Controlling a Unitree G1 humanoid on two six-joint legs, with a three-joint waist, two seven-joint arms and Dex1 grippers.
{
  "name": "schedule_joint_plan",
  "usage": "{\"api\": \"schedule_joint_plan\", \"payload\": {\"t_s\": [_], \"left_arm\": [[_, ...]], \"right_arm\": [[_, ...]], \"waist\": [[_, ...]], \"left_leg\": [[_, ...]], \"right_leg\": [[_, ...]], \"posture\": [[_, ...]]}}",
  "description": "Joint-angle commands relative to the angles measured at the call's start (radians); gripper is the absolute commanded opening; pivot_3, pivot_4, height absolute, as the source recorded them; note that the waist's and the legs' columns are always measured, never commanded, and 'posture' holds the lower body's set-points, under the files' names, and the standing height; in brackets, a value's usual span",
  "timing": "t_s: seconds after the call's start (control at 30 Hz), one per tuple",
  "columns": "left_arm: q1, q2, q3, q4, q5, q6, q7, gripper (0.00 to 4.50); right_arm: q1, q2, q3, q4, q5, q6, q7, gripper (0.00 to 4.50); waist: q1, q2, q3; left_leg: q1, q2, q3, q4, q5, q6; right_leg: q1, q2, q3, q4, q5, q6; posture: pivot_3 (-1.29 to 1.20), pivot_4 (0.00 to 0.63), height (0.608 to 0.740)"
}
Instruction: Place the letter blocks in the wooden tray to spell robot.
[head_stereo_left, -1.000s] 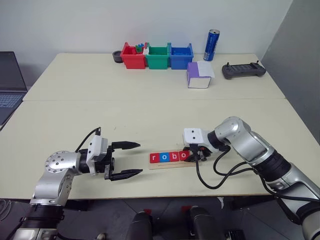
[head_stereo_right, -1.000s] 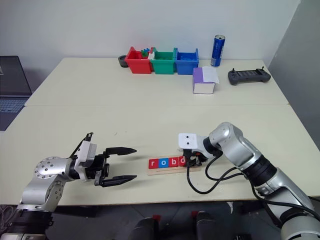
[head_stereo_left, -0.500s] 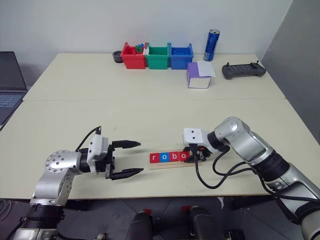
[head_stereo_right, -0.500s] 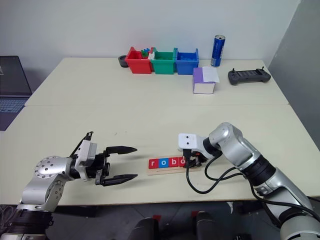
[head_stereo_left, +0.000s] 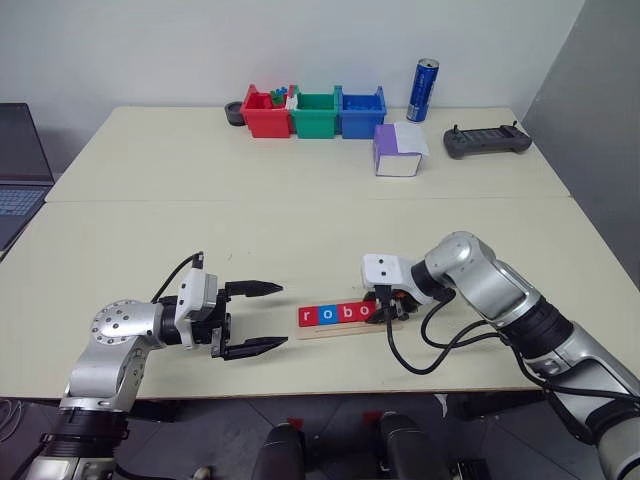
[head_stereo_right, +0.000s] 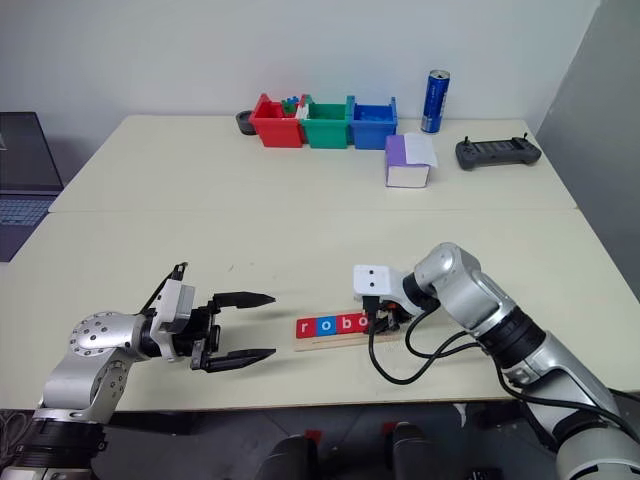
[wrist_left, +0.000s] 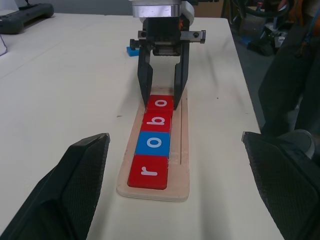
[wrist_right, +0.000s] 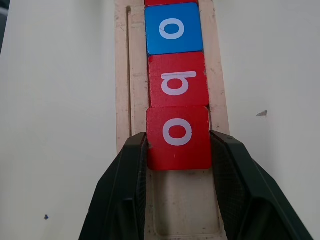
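The wooden tray (head_stereo_left: 345, 330) lies near the table's front edge. In its groove lie several letter blocks in a row: red r (wrist_left: 148, 171), blue o (wrist_left: 155, 142), red b (wrist_right: 178, 80) and red o (wrist_right: 177, 137). My right gripper (wrist_right: 178, 136) points down at the tray's right end, its two fingers pressed against both sides of the red o block. A small blue piece (wrist_left: 132, 51) lies on the table just behind that gripper. My left gripper (head_stereo_left: 280, 316) hovers open to the left of the tray, pointing at it, with nothing between its fingers.
Red (head_stereo_left: 265, 113), green (head_stereo_left: 315, 113) and blue (head_stereo_left: 362, 112) bins stand at the table's back, with a blue can (head_stereo_left: 425, 90) beside them. A purple-and-white box (head_stereo_left: 399, 150) and a black controller (head_stereo_left: 487, 141) sit at the back right. A laptop (head_stereo_left: 18, 170) is at the far left.
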Motion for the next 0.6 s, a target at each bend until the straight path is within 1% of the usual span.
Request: {"api": "schedule_joint_plan", "payload": {"t_s": [0.03, 0.6], "left_arm": [[0.011, 0.007, 0.015, -0.021, -0.007, -0.012, -0.003, 4.5], [0.008, 0.009, 0.016, -0.014, -0.004, -0.017, -0.004, 4.5]], "right_arm": [[-0.018, -0.003, 0.0, -0.009, -0.008, -0.01, 0.002, 1.43], [-0.007, 0.004, -0.01, -0.015, 0.004, -0.042, -0.003, 1.43]], "waist": [[0.0, 0.0, 0.0], [0.0, 0.0, 0.0]], "left_leg": [[0.0, 0.0, 0.0, 0.0, 0.0, 0.0], [0.0, 0.0, 0.0, 0.0, 0.0, 0.0]], "right_leg": [[0.0, 0.0, 0.0, 0.0, 0.0, 0.0], [0.0, 0.0, 0.0, 0.0, 0.0, 0.0]], "posture": [[0.0, 0.15, 0.74], [0.0, 0.15, 0.74]]}}
